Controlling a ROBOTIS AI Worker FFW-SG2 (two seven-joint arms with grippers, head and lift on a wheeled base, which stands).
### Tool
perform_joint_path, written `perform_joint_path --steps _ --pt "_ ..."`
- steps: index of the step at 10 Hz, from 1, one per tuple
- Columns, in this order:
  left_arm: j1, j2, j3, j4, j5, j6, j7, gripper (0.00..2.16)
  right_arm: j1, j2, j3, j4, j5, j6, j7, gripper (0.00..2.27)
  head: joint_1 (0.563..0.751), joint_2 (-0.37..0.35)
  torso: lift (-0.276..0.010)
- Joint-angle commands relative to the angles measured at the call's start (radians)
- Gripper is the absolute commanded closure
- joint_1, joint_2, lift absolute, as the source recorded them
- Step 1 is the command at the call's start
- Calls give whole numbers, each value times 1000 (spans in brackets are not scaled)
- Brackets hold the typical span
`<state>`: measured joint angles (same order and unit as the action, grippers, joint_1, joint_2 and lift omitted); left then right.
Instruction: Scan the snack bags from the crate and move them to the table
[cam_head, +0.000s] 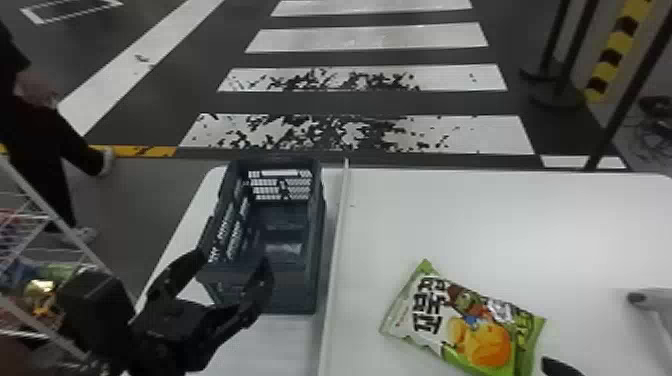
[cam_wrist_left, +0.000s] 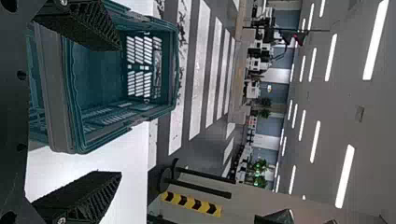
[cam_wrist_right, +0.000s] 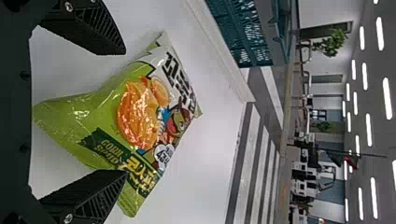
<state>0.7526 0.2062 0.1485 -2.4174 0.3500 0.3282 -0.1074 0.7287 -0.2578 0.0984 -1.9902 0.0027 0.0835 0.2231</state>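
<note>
By the clock as seen in the head view, twelve is directed away from the robot. A green and white snack bag (cam_head: 480, 330) is laid face up on the white counter (cam_head: 480, 215), at four o'clock from the crate (cam_head: 312, 280), with its length slanted from ten to four. The crate is stood upright on the counter, and between it and the bag a raised white strip (cam_head: 334, 265) is run along the surface.

The left end effector (cam_head: 235, 261) is placed at the crate's seven-to-eight o'clock side. Its fingers are spread wide and nothing is held; whether the crate is touched cannot be told.

The right end effector (cam_head: 557, 366) is seen at four o'clock from the bag. Its fingers are also parted widely, with part of the bag seen between them, ungripped.

A wire rack (cam_head: 47, 215) loaded with colourful packets is set at nine o'clock from the crate. At three o'clock from the bag, a grey object (cam_head: 655, 305) is seen.
</note>
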Motion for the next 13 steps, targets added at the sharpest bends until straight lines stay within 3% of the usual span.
perform_joint_path --steps 1,5,9,10,12,13 --pt "-7 -1 -4 6 3 2 -5 43 -20 -28 4 -22 43 88 -1 83 695 135 -95" --pt "-15 -7 -10 15 7 2 -28 43 -51 -78 46 -18 146 85 -22 208 695 96 -95" --pt "-19 -7 -10 24 12 2 -37 43 -68 -112 138 2 252 97 -85 238 695 126 -95" --pt "-19 -5 -7 24 18 6 -48 43 -75 -113 149 13 263 118 -90 508 695 132 -95" --pt "-24 1 -1 26 30 9 -58 43 -81 -113 161 14 280 174 -128 1821 695 129 -95" --pt "-24 4 6 27 43 9 -61 43 -83 -113 162 11 287 177 -136 2223 695 120 -95"
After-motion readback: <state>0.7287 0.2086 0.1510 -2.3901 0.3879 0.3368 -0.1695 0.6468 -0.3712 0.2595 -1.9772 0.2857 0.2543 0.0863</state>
